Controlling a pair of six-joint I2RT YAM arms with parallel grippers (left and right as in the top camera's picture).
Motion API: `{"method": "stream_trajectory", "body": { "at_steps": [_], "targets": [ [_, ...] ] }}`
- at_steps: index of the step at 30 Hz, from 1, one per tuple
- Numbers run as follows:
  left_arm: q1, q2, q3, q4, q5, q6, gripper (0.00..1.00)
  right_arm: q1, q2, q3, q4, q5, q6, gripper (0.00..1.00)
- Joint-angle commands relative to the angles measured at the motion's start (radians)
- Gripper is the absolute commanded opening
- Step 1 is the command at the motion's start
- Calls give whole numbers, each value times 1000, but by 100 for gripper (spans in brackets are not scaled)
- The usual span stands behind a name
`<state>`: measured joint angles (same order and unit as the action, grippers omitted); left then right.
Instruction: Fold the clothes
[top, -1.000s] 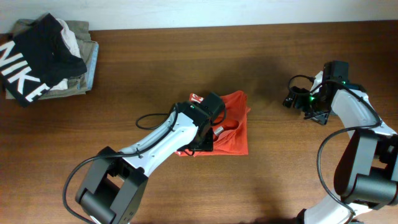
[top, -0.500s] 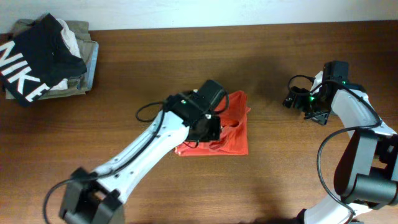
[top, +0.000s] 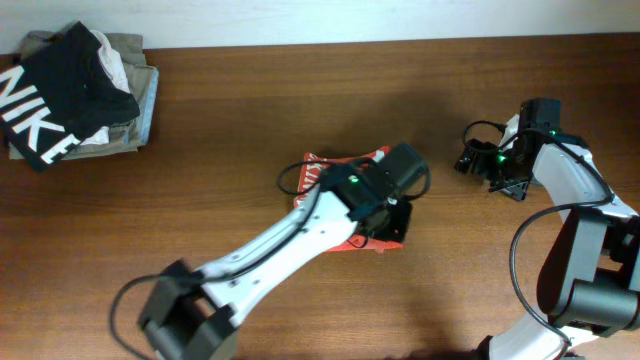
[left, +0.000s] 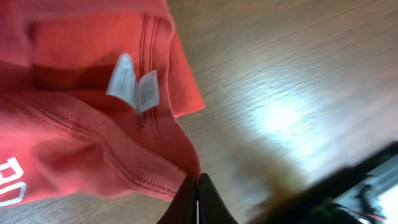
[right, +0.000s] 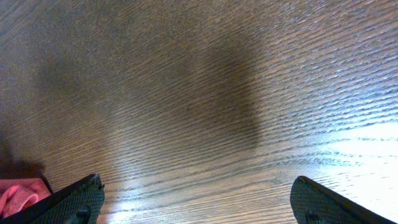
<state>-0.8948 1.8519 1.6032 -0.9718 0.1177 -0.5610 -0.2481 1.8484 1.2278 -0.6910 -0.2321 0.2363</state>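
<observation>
The clothes (top: 326, 171), a red-orange T-shirt with white lettering, lie bunched at the table's middle, mostly under my left arm. My left gripper (top: 393, 222) is at the shirt's right edge. In the left wrist view the left gripper (left: 198, 180) is shut, with a ribbed hem corner of the shirt (left: 93, 137) pinched at its tips and two white labels showing by a seam. My right gripper (top: 470, 158) hangs open at the right, away from the shirt. In the right wrist view the right gripper (right: 199, 186) holds nothing, and a scrap of the shirt (right: 18, 196) shows at the lower left.
A pile of folded garments sits at the far left corner: a black one with white NIKE letters (top: 55, 90) on top of khaki ones (top: 125, 50). The wooden table (top: 250, 110) runs under everything, with a pale wall along its far edge.
My left arm swung right across the shirt, from its left side to its right edge, and its jaws shut on the hem. The shirt shifted slightly right. The right arm has not moved.
</observation>
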Motion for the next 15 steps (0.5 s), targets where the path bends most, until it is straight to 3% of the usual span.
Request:
{"method": "stream_trajectory", "body": {
  "at_steps": [1,3,5,6,9,11,13,14,15],
  "targets": [
    [-22,158,12,6,-5,106,13,-2,-19,13,0,8,7,99],
    [-24,209,13,23,104,168,15,-2,-19,13,0,8,7,99],
    [-23,193,37,11,104,225,60,-2,-19,13,0,8,7,99],
    [-14,167,104,-33,93,272,99,-2,-19,13,0,8,7,99],
    [94,114,263,-105,0,245,99,-2,-19,13,0,8,7,99],
    [196,119,265,-79,1,207,98,-2,-19,13,0,8,7,99],
    [251,133,264,-40,-3,211,92,-2,-19,13,0,8,7,99],
    [255,158,264,10,-3,220,83,-2,-19,13,0,8,7,99],
    [252,180,264,47,-3,266,83,-2,-19,13,0,8,7,99]
  ]
}}
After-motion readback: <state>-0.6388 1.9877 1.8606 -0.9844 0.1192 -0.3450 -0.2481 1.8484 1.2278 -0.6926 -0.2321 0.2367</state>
